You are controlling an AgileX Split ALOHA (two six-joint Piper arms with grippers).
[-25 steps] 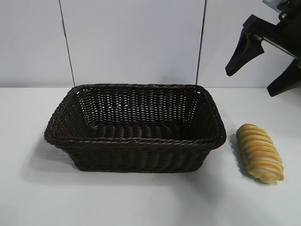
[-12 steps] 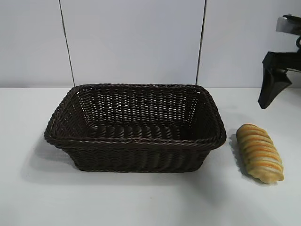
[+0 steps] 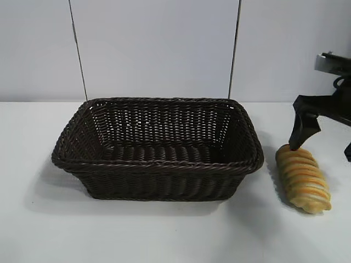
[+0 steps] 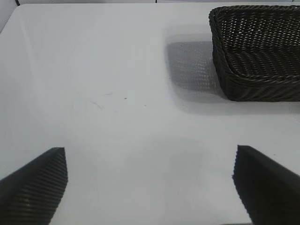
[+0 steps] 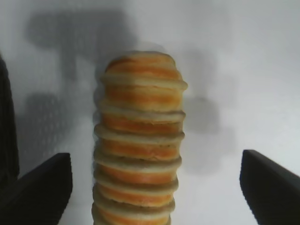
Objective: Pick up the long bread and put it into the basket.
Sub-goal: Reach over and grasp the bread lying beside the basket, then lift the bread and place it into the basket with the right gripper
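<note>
At the far left our left gripper (image 4: 150, 187) is parked high over the bare white counter (image 4: 117, 108), its fingers spread wide and holding nothing, with the basket's near corner ahead of it. Moving right, the basket (image 3: 158, 148) sits at the middle of the counter, dark wicker with a braided rim. Just right of it, apart from its side, the long bread (image 3: 303, 177) lies on the counter, pointing near to far. Our right gripper (image 5: 154, 185) hangs over the loaf's far end, released, one finger on either side, gripping nothing.
</note>
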